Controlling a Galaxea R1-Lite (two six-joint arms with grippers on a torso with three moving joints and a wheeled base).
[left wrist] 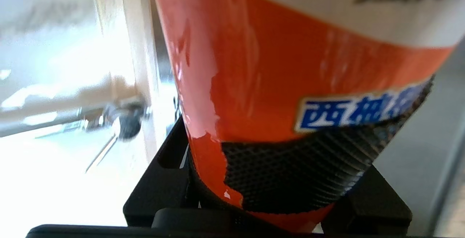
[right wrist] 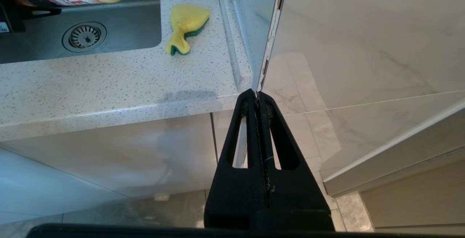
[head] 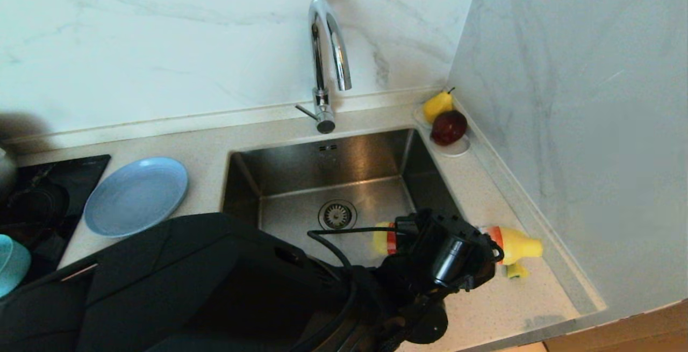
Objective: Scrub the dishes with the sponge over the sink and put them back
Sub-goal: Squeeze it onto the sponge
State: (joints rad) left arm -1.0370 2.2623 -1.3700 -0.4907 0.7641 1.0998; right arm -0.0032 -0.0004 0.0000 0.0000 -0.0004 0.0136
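Yellow sponge (head: pixel 515 271) lies just beside the left pincer (head: pixel 457 255).

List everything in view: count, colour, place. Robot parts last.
sink: one, steel, centre of counter
tap: one, chrome, behind sink
light-blue plate: one, counter left of sink
teal bowl: one, far left edge
sponge: one, yellow and green, counter right of sink
detergent bottle: one, yellow and orange, held tilted at sink's right rim
saucer: one, white, back corner, holding yellow pear and dark red fruit
left gripper: closed on bottle
right gripper: shut, parked higher than the counter, just off its front right corner
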